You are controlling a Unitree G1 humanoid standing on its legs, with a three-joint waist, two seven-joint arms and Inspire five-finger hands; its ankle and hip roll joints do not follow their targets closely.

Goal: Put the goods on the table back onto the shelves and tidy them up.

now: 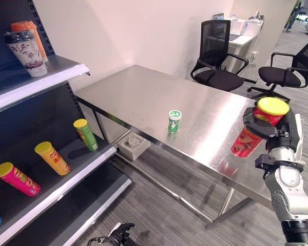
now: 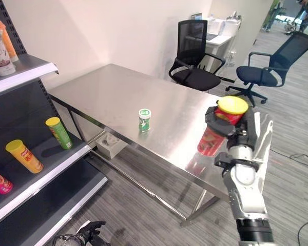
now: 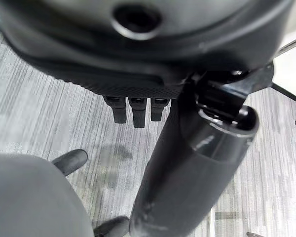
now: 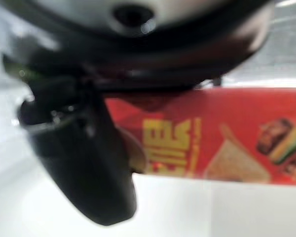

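Gripping a red crisp tube (image 1: 254,130) with a yellow lid, the right hand (image 1: 269,134) has its dark fingers and thumb curled round the tube's upper part and holds it tilted above the near right end of the steel table (image 1: 143,97); the right wrist view shows the thumb (image 4: 84,163) lying across the red printed wall of the tube. Out to the hand's left, a small green cup (image 1: 174,121) stands upright on the table, well apart from the tube. Farther left again is the dark shelf unit (image 1: 66,66): a green tube (image 1: 85,134), a yellow tube (image 1: 52,158) and a pink tube (image 1: 17,179) stand upright on its middle board, and a patterned cup (image 1: 25,51) with an orange one (image 1: 31,28) behind it stands on the top board. Beyond the table are two black office chairs (image 1: 218,51). The left hand (image 3: 133,108) hangs low over the grey floor (image 3: 34,108), its fingers relaxed and holding nothing.
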